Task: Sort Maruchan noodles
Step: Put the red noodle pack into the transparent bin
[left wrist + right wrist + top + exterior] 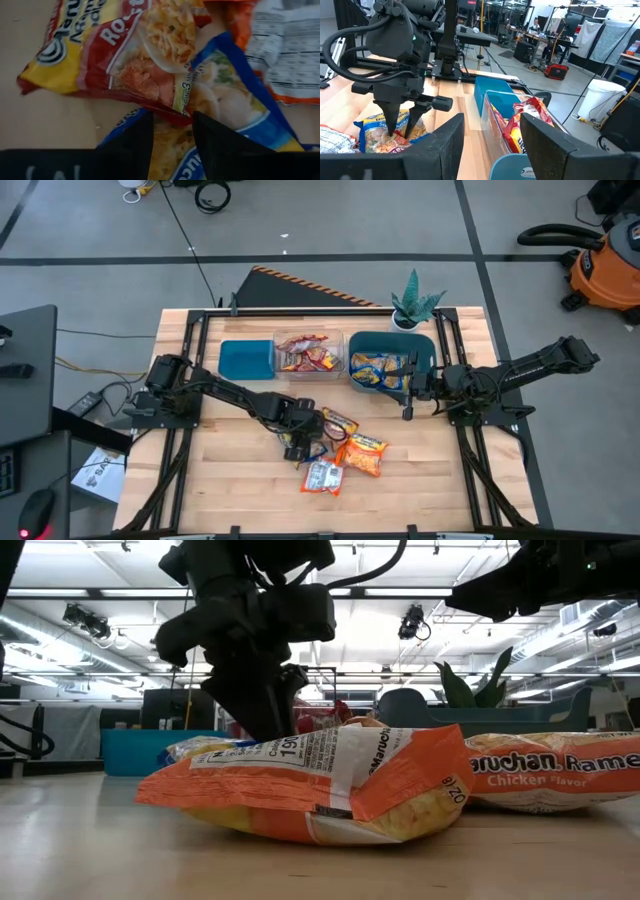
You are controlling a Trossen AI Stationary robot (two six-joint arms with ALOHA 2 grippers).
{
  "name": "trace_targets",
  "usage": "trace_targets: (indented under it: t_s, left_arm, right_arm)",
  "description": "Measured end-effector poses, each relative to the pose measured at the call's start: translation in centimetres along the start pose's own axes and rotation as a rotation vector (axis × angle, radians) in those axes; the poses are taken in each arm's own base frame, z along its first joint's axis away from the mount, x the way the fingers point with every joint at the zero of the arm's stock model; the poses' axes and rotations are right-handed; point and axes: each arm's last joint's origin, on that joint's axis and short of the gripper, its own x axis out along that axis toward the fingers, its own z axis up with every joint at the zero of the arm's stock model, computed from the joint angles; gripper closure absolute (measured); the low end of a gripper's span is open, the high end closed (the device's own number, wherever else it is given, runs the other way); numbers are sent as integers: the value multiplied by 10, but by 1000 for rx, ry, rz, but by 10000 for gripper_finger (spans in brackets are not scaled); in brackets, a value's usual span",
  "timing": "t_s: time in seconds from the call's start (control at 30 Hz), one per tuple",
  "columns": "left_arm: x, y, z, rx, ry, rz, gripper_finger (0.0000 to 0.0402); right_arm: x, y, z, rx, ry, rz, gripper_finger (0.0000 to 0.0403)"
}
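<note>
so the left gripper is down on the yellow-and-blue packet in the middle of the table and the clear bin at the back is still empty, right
Not quite. The clear bin is not empty: it already holds red-orange packets, as the high view shows. The rest stands: the left gripper is down on the yellow-and-blue packet in the middle of the table, its fingers either side of the packet's edge in the left wrist view.

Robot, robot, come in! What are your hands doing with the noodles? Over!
Left hand down on blue-and-yellow noodle packet, fingers straddling it. Right hand open, empty, above teal bin. Red-and-yellow packet overlaps the target.
</note>
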Motion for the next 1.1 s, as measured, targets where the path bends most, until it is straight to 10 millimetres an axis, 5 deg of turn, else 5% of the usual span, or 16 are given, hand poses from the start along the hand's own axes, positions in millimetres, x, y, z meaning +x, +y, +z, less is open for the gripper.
trace_targets:
  t_s: [0.37, 0.9, 1.1]
  left_arm:
    - [0, 5, 0, -15, -1, 49, 266]
    - [0, 7, 0, 4, -2, 100, 390]
    - [-4, 9, 7, 65, -15, 154, 395]
  right_arm:
    - [0, 0, 0, 0, 0, 0, 204]
    - [0, 0, 0, 0, 0, 0, 204]
    - [0, 0, 0, 0, 0, 0, 204]
